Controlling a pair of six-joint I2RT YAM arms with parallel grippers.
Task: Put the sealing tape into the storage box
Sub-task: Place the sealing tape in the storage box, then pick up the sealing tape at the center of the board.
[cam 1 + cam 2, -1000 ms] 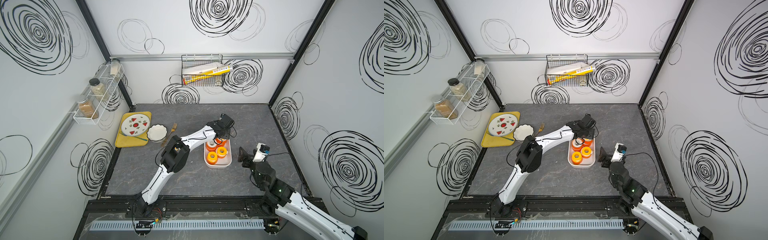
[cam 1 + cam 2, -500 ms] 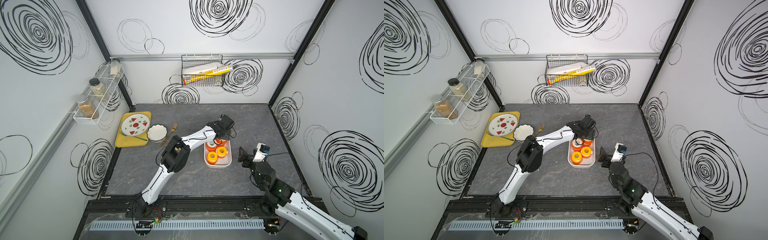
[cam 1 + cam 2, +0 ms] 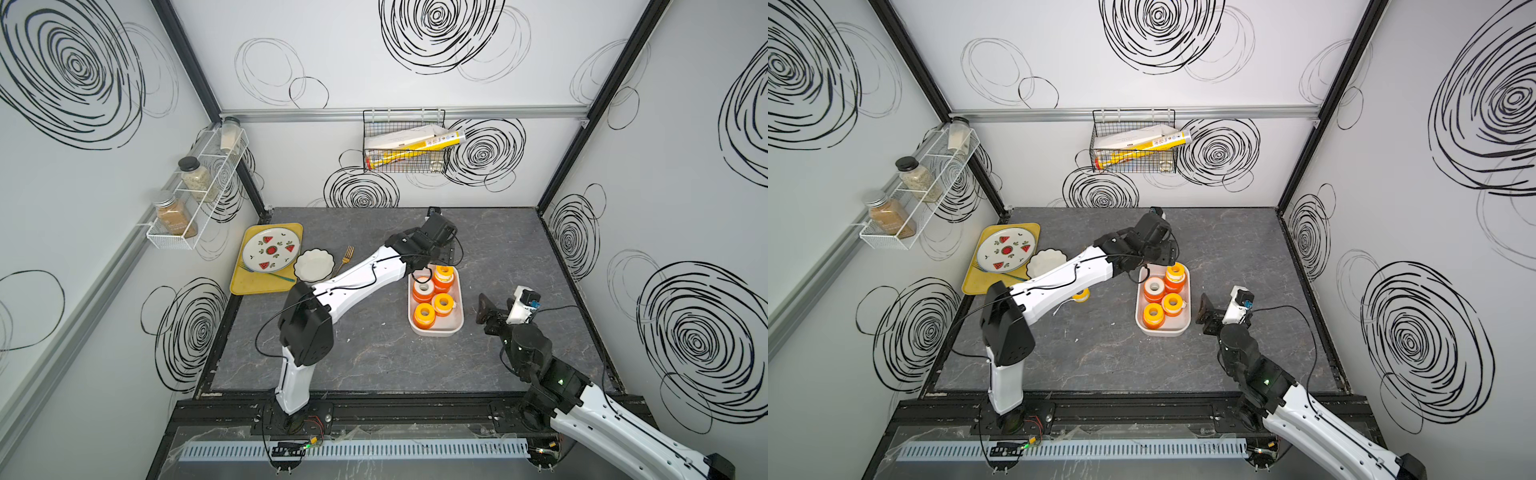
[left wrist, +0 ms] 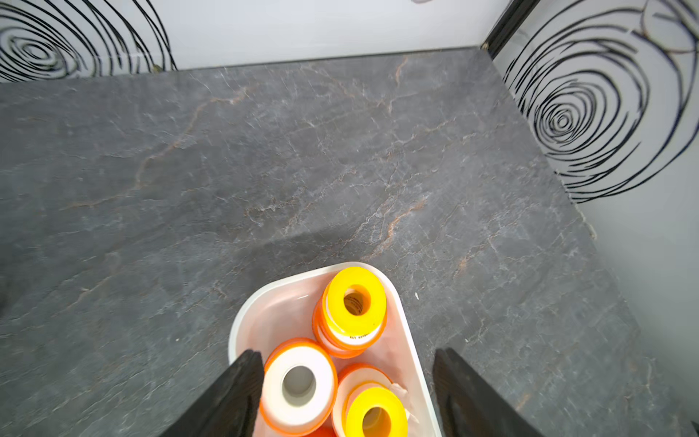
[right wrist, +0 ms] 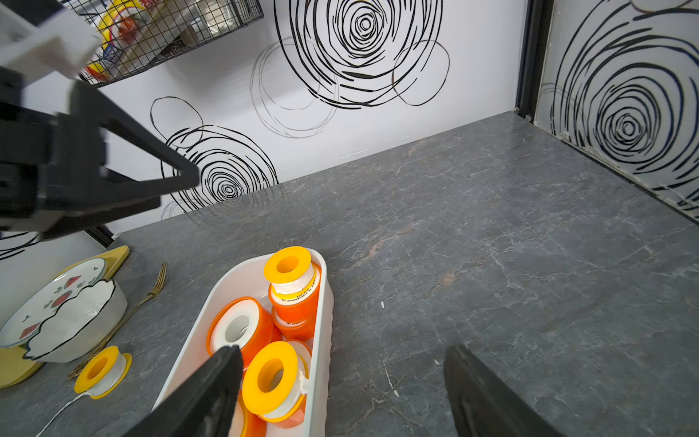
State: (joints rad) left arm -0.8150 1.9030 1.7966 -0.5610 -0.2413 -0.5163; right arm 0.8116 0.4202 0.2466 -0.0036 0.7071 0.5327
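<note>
TAPE SPOOLS BOXED: The storage box (image 3: 436, 332) is seen on the grey table (image 3: 374, 353), with several spools of the sealing tape (image 3: 423, 289) packed inside it, some stacked on others. A yellow-flanged spool (image 4: 355, 299) is shown on top of an orange one at the box's far end, and a white-faced spool (image 4: 299, 382) is laid flat beside it. One further spool (image 3: 1080, 294) is left outside on the table, well apart from the box, off the long side that faces the scalloped bowl (image 3: 1045, 262); a loose strand of white tape is trailed from it.

The left gripper (image 4: 347, 352) is held above the far end of the box with its jaws spread wide. Nothing is gripped between them, and the white-faced spool is seen lying below, just inside one finger (image 4: 242, 389). The right gripper (image 5: 342, 351) is poised just beside the box, on the long side away from the bowl, its jaws likewise parted wide and nothing held.

A gold fork (image 5: 162, 270) is laid between the bowl and the box. Beyond the bowl, farther from the box, a watermelon-patterned plate (image 3: 270, 251) is set on a yellow tray (image 3: 249, 286).
</note>
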